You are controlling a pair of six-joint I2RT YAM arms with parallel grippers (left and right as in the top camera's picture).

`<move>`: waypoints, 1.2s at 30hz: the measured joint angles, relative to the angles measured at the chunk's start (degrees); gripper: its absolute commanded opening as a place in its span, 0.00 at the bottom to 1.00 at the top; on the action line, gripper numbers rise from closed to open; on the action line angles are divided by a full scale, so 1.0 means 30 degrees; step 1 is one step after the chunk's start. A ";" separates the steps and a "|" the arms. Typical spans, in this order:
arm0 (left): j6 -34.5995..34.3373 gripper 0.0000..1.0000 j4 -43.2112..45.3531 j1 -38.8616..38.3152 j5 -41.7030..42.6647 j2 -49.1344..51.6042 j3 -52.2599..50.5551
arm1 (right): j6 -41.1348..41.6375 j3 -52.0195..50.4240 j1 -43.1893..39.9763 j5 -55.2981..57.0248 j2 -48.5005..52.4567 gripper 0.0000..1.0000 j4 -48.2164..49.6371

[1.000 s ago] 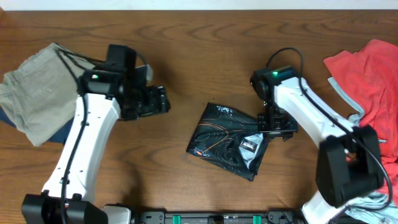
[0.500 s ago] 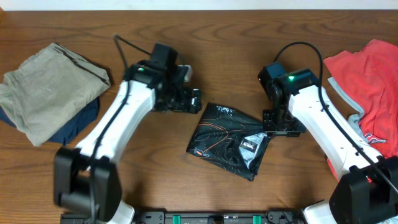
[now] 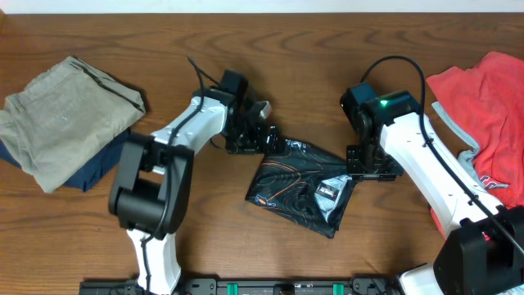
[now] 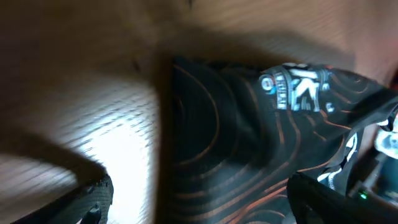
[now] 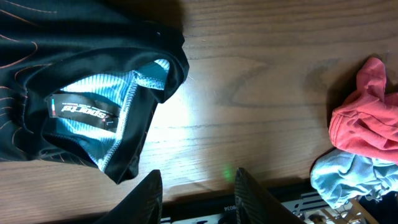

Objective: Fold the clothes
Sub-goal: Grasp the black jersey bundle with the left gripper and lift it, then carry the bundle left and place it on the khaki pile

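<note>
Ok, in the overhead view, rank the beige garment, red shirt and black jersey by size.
1. beige garment
2. red shirt, close behind but cropped by the frame, so unsure
3. black jersey, smallest

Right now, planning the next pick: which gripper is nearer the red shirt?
Right. The right gripper sits at the jersey's right edge, toward the red shirt; the left gripper is beyond the jersey, at its upper-left corner.
</note>
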 measured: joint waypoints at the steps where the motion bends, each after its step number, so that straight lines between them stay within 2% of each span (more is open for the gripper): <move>1: 0.0015 0.91 0.0015 0.0000 0.0561 0.0160 0.0007 | -0.0007 0.0000 0.0000 0.0000 0.0000 0.36 0.0000; 4: 0.0058 0.80 0.0015 -0.0182 0.1348 0.0357 0.0007 | -0.0007 0.0000 0.0000 0.0007 0.0000 0.37 0.0000; 7: 0.0131 0.51 0.0029 -0.0656 0.1872 0.0750 0.0022 | -0.0007 -0.0007 0.0000 0.0007 0.0000 0.37 -0.0007; 10: 0.0313 0.12 0.0124 -0.1209 0.1865 0.1209 0.0007 | -0.0087 -0.0022 0.0000 0.0007 0.0000 0.36 -0.0007; 11: 0.0313 0.06 0.0146 -0.1362 0.1836 0.1311 0.0000 | -0.0117 -0.0022 0.0000 0.0007 0.0000 0.36 -0.0015; 17: 0.0342 0.06 0.0160 -0.1530 0.1668 0.1457 0.0000 | -0.0233 -0.0022 0.0000 0.0007 0.0000 0.36 -0.0117; 21: 0.0342 0.06 -0.0678 -0.1020 0.0423 0.1253 0.0080 | -0.0262 -0.0022 -0.0007 0.0022 0.0000 0.37 -0.0146; 29: 0.0328 0.06 -0.1428 0.2375 -0.5982 -0.1479 0.0313 | -0.0364 -0.0022 -0.0160 0.0109 0.0000 0.36 -0.0138; 36: 0.0328 0.06 0.1027 0.6462 -1.1074 -0.5457 0.0495 | -0.0364 -0.0022 -0.0328 0.0211 0.0000 0.36 -0.0102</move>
